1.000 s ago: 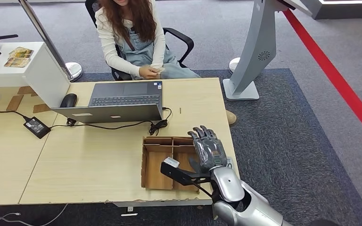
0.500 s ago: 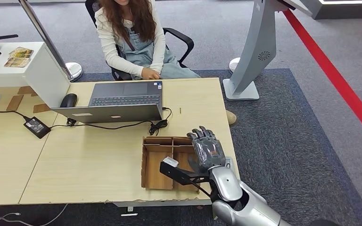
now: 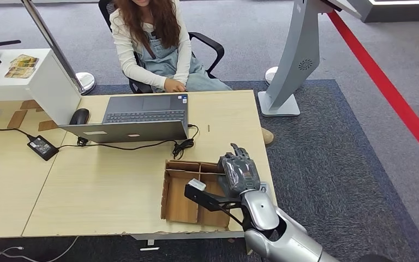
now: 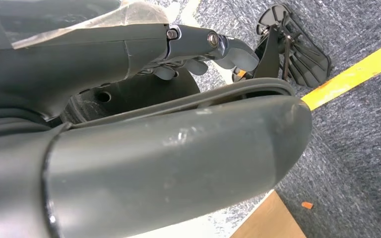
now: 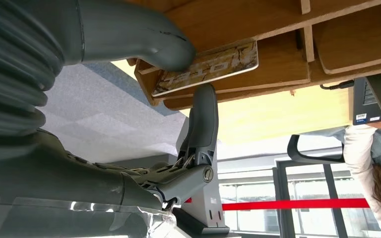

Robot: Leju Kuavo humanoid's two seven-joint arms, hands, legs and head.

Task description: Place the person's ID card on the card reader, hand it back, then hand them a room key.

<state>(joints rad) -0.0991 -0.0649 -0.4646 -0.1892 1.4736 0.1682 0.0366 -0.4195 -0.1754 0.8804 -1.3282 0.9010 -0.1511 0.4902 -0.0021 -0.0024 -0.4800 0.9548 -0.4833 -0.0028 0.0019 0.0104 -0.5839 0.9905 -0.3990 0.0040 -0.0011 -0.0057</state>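
Setting: a reception or front-desk area, office-like. Light wood desk [image 3: 114, 180] on grey carpet [image 3: 333, 164]. Open laptop [image 3: 142, 117] at 11 o'clock, with a person [image 3: 153, 49] seated in an office chair [image 3: 210, 49] behind it. Grey kiosk stand [image 3: 297, 60] at 1 o'clock; red floor line [image 3: 393, 93] at 2 o'clock.

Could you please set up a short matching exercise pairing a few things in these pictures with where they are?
Things:
1. laptop
2. card
3. mouse
4. tray

Places:
A. pinched by the right hand
B. near table edge, by the robot
C. in front of the person
D. left of the laptop

Pairs: 1-C, 2-A, 3-D, 4-B
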